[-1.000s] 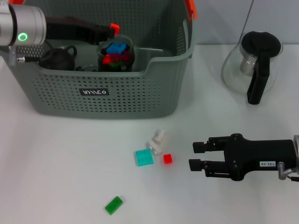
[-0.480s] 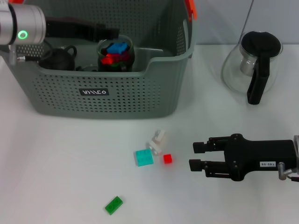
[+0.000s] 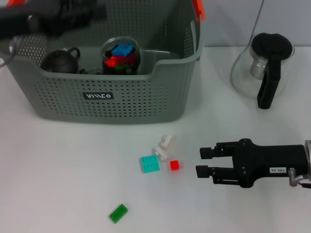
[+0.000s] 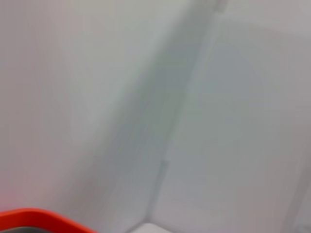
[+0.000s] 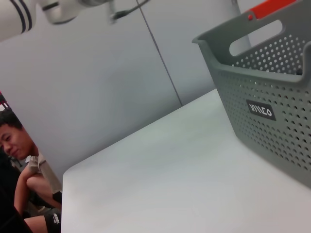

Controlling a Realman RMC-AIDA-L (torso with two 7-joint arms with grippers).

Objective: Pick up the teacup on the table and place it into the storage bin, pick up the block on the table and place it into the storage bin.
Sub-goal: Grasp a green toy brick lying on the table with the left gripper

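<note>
The teacup, a glass cup holding coloured bricks, stands inside the grey-green storage bin at the back left. My left gripper is a dark blur above the bin's far rim, apart from the cup. On the table in front of the bin lie a small red block, a teal block, a whitish block and a green block. My right gripper rests low over the table just right of the red block, open and holding nothing. The bin's front wall fills only the right part of the right wrist view.
A glass teapot with black lid and handle stands at the back right. A dark round pot sits in the bin beside the cup. An orange handle clip shows in the left wrist view. A person sits beyond the table's left edge.
My left arm has lifted and drawn back to the left, away from the teacup, which stays in the bin. The right arm and the blocks have not moved.
</note>
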